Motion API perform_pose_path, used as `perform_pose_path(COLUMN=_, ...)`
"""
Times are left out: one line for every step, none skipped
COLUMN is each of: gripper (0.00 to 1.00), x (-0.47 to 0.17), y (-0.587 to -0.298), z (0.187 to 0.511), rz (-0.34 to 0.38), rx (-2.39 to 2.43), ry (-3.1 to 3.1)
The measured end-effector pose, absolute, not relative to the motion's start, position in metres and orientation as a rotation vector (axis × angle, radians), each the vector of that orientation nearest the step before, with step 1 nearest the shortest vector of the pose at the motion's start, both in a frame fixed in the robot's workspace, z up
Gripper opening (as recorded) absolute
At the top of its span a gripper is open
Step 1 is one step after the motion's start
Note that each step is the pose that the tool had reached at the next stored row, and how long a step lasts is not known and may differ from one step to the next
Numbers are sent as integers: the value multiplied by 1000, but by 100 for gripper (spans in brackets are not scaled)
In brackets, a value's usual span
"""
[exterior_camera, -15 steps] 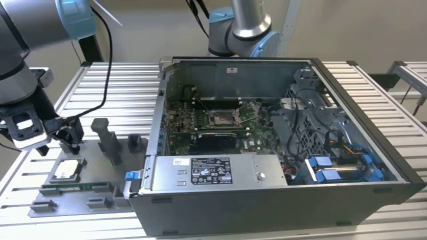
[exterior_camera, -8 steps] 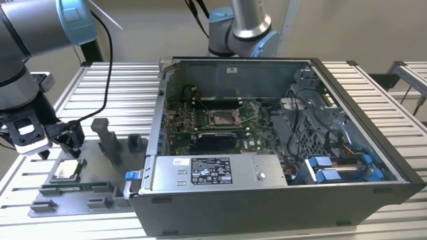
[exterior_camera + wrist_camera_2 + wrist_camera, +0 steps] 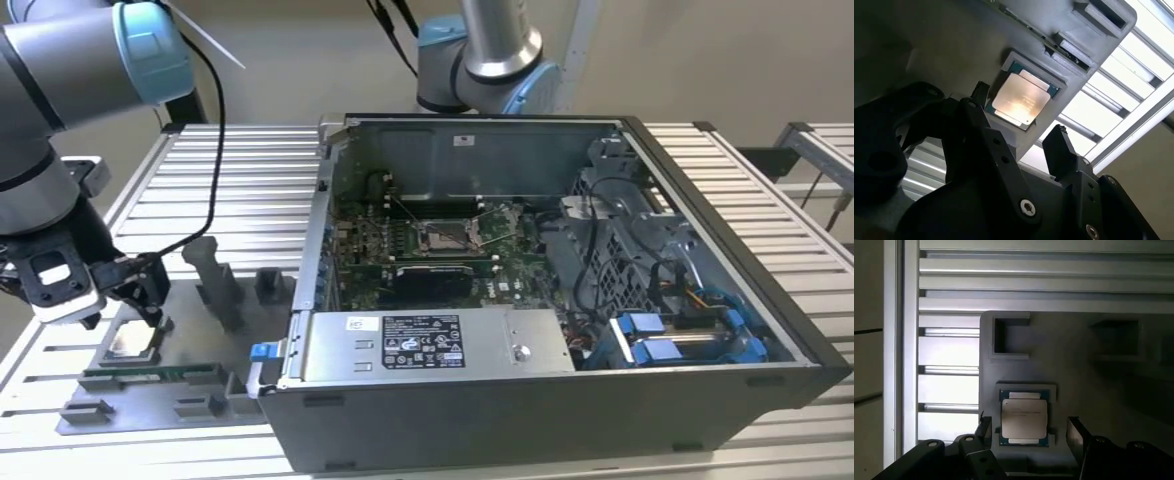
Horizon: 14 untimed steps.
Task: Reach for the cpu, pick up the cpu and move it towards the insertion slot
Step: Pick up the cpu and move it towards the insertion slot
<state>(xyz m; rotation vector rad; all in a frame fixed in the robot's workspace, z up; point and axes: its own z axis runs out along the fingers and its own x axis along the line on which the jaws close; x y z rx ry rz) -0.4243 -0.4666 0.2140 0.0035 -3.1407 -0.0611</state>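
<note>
Slatted metal table (image 3: 240,170), pale wall behind; all the work sits on the slats. Gripper (image 3: 144,318) hangs low over the table's end at the exterior view's left, jaws wide and holding nothing. In both wrist views one finger (image 3: 985,424) stands on each side of the cpu (image 3: 1024,417), with a gap showing on both sides. Cpu lies flat, metal top up, seated in a square recess of a grey tray (image 3: 94,412). The recess presumably fixes its position and leaves two edges free for the fingers. So the cpu is directly beneath and between the fingertips, apart from them; whether the tips are down at its level I cannot tell. A green stick (image 3: 154,374) lies in its own groove of the tray, just beside the cpu. Further out, toward the exterior view's right, an open case (image 3: 561,400) lies on its side so the board faces up. The slot (image 3: 445,236) sits mid-board, well apart from the gripper. Judgement: reach about complete, grasp not yet made.
</note>
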Motion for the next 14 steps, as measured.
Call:
perform_pose_path(gripper=100, x=-424, y=-467, z=213, rz=-61, rx=3, ry=-3141)
perform_pose_path(gripper=100, x=-425, y=-467, z=211, rz=-61, rx=4, ry=-3141)
perform_pose_path(gripper=100, x=-425, y=-467, z=210, rz=-61, rx=4, ry=-3140)
perform_pose_path(gripper=100, x=-426, y=-467, z=209, rz=-61, rx=4, ry=-3141)
perform_pose_path(gripper=100, x=-426, y=-467, z=208, rz=-61, rx=4, ry=-3141)
perform_pose_path(gripper=100, x=-426, y=-467, z=207, rz=-61, rx=4, ry=-3141)
perform_pose_path(gripper=100, x=-426, y=-467, z=206, rz=-61, rx=4, ry=-3141)
perform_pose_path(gripper=100, x=-427, y=-467, z=205, rz=-61, rx=4, ry=-3141)
perform_pose_path(gripper=100, x=-427, y=-467, z=203, rz=-61, rx=4, ry=-3141)
perform_pose_path(gripper=100, x=-427, y=-467, z=202, rz=-61, rx=5, ry=-3141)
perform_pose_path(gripper=100, x=-427, y=-467, z=201, rz=-61, rx=5, ry=-3141)
perform_pose_path(gripper=100, x=-427, y=-467, z=200, rz=-61, rx=5, ry=-3141)
perform_pose_path(gripper=100, x=-427, y=-467, z=199, rz=-61, rx=5, ry=-3141)
perform_pose_path(gripper=100, x=-427, y=-467, z=198, rz=-61, rx=5, ry=-3141)
